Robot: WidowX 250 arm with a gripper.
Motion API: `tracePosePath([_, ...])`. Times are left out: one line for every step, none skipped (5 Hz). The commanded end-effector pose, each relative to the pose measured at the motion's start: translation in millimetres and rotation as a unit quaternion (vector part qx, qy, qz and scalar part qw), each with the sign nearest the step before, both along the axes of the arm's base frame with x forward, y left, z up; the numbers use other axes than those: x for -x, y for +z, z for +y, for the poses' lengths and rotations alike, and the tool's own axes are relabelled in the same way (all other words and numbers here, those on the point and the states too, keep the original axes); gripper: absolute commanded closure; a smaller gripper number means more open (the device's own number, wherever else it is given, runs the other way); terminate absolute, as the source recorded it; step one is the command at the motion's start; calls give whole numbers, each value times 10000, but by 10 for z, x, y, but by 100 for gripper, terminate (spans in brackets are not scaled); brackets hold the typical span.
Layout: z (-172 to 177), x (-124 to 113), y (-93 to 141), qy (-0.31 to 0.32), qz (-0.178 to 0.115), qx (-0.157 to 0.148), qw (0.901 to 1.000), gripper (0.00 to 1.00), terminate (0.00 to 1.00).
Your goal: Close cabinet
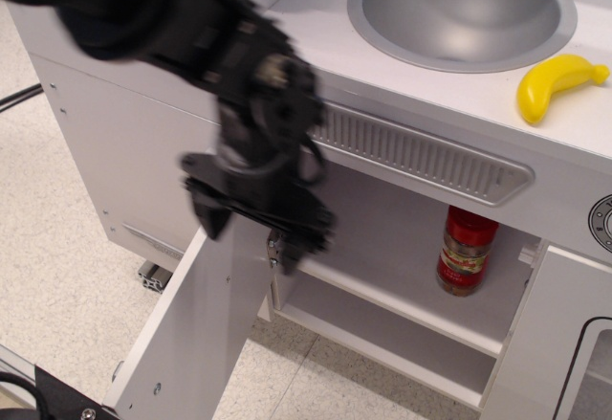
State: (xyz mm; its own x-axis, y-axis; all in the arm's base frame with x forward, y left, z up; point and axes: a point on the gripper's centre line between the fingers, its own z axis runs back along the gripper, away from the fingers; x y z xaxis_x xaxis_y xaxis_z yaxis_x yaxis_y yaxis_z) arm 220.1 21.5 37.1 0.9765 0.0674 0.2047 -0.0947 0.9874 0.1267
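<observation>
The cabinet (402,248) is the white compartment under the sink counter, with one inner shelf. Its flat white door (196,329) stands swung wide open at the lower left; the neighbouring left door's grey handle is hidden behind my arm. My black gripper (253,233) is blurred by motion and hangs over the door's top edge near the hinges. Its two fingers (212,217) point down and stand apart, holding nothing.
A red spice bottle (467,251) stands on the inner shelf at the right. A yellow banana (553,83) lies on the counter beside the metal sink (464,9). A white door with a black-outlined window (564,343) is at the lower right. Tiled floor lies below.
</observation>
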Motion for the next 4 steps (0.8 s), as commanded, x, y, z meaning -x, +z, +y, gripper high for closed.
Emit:
tracePosePath([451,23,80,132,-47,-211,9997,0,0])
tracePosePath([471,19,-74,240,262,116,9993,0,0])
tracePosePath([359,50,-145,-84,285,455,9985,0,0])
tracePosePath([219,8,-243,9,224,720,9972,0,0])
